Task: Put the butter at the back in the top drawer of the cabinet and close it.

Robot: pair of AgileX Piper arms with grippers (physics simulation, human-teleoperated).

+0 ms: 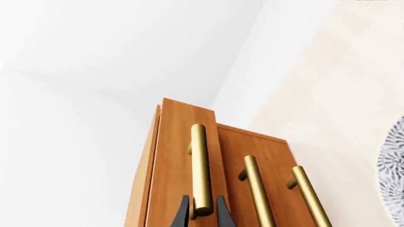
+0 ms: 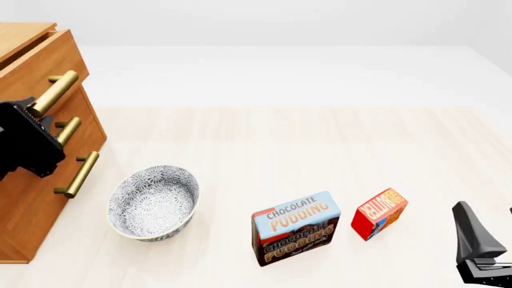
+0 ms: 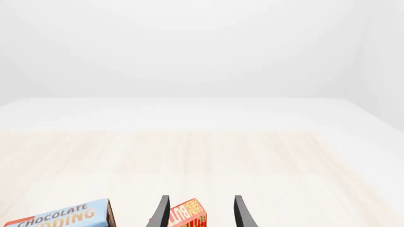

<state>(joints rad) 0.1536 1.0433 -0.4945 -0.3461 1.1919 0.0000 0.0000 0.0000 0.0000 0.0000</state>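
Note:
The butter (image 2: 380,213), a small red and orange box, lies on the table at the front right; in the right wrist view the butter (image 3: 188,216) shows between my fingers, some way ahead of them. My right gripper (image 2: 490,227) is open and apart from it, nearer the front edge. The wooden cabinet (image 2: 24,210) stands at the far left. Its top drawer (image 2: 44,63) sits slightly proud of the two below. My left gripper (image 1: 203,213) is closed around the brass handle (image 1: 200,165) of the top drawer (image 1: 173,156).
A blue-and-brown chocolate pudding box (image 2: 296,228) stands left of the butter. A patterned bowl (image 2: 153,203) sits on the table just right of the cabinet's lower drawers. Two more brass handles (image 1: 259,189) run below the top one.

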